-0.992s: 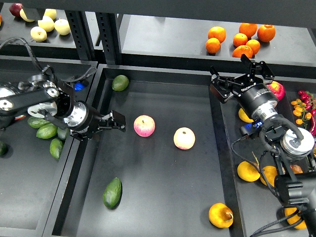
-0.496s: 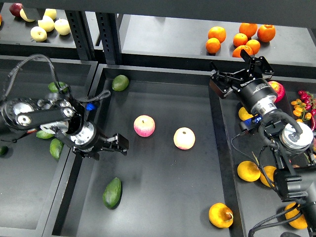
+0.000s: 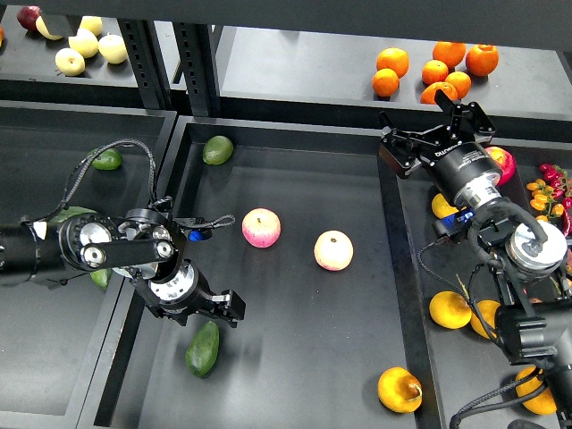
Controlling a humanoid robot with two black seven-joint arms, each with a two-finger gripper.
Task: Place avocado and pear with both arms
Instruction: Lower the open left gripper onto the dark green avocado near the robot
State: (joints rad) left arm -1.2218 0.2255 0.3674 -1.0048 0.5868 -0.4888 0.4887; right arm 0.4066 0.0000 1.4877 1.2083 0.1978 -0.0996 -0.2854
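Note:
The avocado (image 3: 204, 349), dark green and elongated, lies at the front left of the middle tray (image 3: 295, 357). My left gripper (image 3: 229, 307) hangs just above and to the right of the avocado's far end; it looks dark and I cannot tell its fingers apart. The pear (image 3: 399, 390), lumpy orange-yellow with a brown stem dent, lies at the tray's front right corner. My right gripper (image 3: 436, 123) is far from it, at the tray's back right corner, with its fingers spread and nothing between them.
Two apples, one pink-red and one pale yellow, lie mid-tray. A rounder, lighter avocado (image 3: 217, 149) lies at the back left. The left tray holds green avocados (image 3: 107, 159). The right tray holds yellow fruit (image 3: 450, 310). Oranges (image 3: 435, 67) sit on the back shelf.
My left arm has swung toward the front of the tray, from beside the left apple down to just above the avocado. My right gripper shifted slightly and then stayed put.

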